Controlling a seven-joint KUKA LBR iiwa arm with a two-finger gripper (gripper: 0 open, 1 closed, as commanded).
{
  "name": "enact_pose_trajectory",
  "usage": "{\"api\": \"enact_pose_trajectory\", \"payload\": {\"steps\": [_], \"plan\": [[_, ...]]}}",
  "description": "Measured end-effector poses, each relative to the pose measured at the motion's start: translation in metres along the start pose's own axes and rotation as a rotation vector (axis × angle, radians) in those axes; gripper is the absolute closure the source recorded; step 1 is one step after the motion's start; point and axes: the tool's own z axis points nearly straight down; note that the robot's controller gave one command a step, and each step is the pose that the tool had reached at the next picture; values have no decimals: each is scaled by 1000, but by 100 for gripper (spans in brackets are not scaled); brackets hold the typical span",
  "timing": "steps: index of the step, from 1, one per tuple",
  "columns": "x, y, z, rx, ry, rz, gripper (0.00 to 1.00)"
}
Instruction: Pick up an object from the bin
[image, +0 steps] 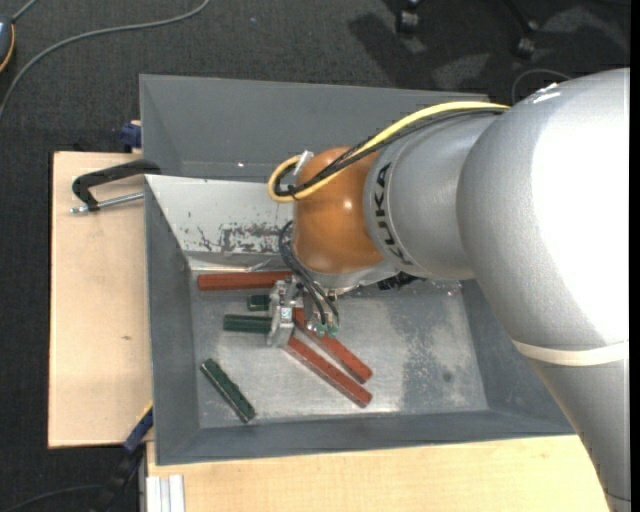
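The short dark green bar (245, 323) lay flat on the bin floor, left of centre. Its right end ran up against the gripper (288, 320), which stood low over that spot. I took it for the likeliest pick, though I could not see it gripped. From my screen I could not tell whether the jaws were spread or closed, as the orange wrist cover (335, 225) and the tool body hid too much.

I judged the bar to be stiff, light and straight-sided, probably hard plastic or painted wood. It looked smooth enough to slip if pinched near a tip. I would have taken it across its narrow width, close to the middle of its length, so it would hang level and not swing.

A pair of red bars (345, 365) started just beside the gripper on its right and ran down and away, side by side with a narrow gap between them. They looked like the same kind of stick, and they were close enough that a wide approach might snag one.

Farther out, a longer red bar (240, 281) lay along the back of the floor. A second dark green bar (228, 390) sat alone near the front left corner, well apart from the rest. The grey bin (300, 432) sloped in on all sides.
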Motion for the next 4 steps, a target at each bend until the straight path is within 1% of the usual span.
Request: {"api": "enact_pose_trajectory", "payload": {"steps": [1, 2, 3, 4], "plan": [[6, 3, -122, -3, -10, 27, 100], [8, 2, -117, 0, -2, 27, 0], [-9, 25, -4, 3, 8, 41, 0], [-11, 25, -9, 0, 2, 41, 100]]}}
